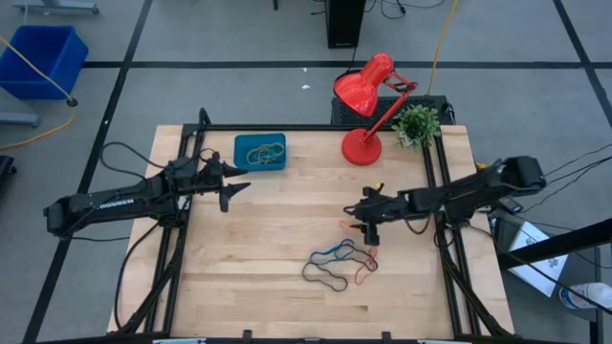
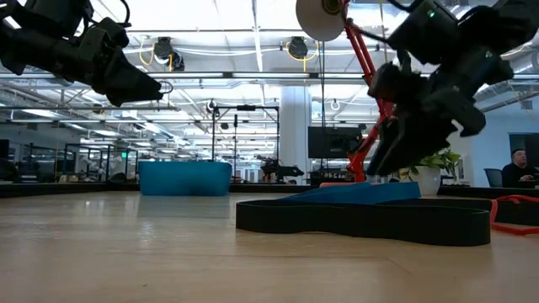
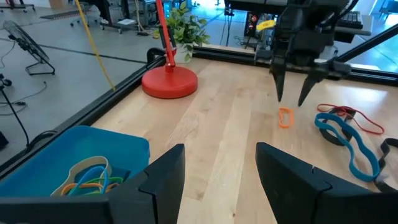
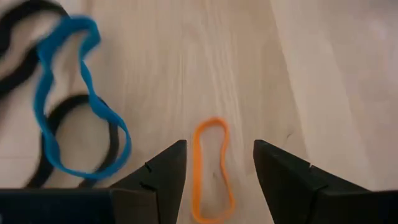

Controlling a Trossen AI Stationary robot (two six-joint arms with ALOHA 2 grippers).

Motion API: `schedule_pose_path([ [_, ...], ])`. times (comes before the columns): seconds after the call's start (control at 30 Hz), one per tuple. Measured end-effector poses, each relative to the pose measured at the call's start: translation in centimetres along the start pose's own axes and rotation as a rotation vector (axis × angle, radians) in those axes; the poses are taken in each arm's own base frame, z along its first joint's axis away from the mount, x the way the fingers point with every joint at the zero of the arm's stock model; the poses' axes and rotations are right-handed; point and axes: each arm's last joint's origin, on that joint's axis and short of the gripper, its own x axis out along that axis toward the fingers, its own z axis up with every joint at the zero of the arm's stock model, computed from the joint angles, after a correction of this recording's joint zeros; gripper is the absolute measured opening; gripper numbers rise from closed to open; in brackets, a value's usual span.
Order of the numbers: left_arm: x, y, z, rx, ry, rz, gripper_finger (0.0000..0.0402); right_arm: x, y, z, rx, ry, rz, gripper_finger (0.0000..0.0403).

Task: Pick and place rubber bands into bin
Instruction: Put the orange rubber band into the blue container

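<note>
The teal bin [image 1: 260, 152] stands at the table's far left with several rubber bands [image 3: 87, 177] lying in it. Loose bands lie on the wood near the middle: a blue one [image 4: 74, 99], black ones [image 1: 325, 277], a red one [image 3: 354, 118] and a small orange one [image 4: 211, 168]. My right gripper [image 1: 369, 232] hangs open, slanting down just above the orange band [image 3: 285, 117], a finger on either side, not touching it. Beside the bin's near left corner, my left gripper [image 1: 239, 186] is open above the table and holds nothing.
A red desk lamp [image 1: 368, 100] and a small potted plant [image 1: 418, 122] stand at the table's far right. Black rails [image 1: 191, 220] run along the table's left and right sides. A bright blue crate [image 1: 38, 57] sits on the floor beyond the far left corner.
</note>
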Motion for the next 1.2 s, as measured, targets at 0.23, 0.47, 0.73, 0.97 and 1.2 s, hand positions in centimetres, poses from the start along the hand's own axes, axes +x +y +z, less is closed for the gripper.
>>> schedule_pose_path([
  [0.23,0.0,0.0,0.0,-0.001,0.000,0.000,0.0205,1.5,0.0,-1.0,0.002,0.076,-0.010,0.0180],
  [0.47,0.0,0.0,0.0,-0.001,0.000,0.000,0.0205,2.6,0.0,-1.7,0.000,0.127,-0.015,0.0164],
  [0.73,0.0,0.0,0.0,0.000,-0.001,0.000,0.0205,2.6,0.0,-1.8,0.011,0.131,-0.017,0.0084],
  [0.97,0.0,0.0,0.0,-0.003,-0.001,0.000,0.0205,2.6,0.0,-1.8,-0.016,0.130,-0.022,0.0005],
  [1.2,0.0,0.0,0.0,-0.088,0.004,-0.002,0.0205,2.7,-0.4,-0.9,-0.068,0.046,-0.079,0.0003],
])
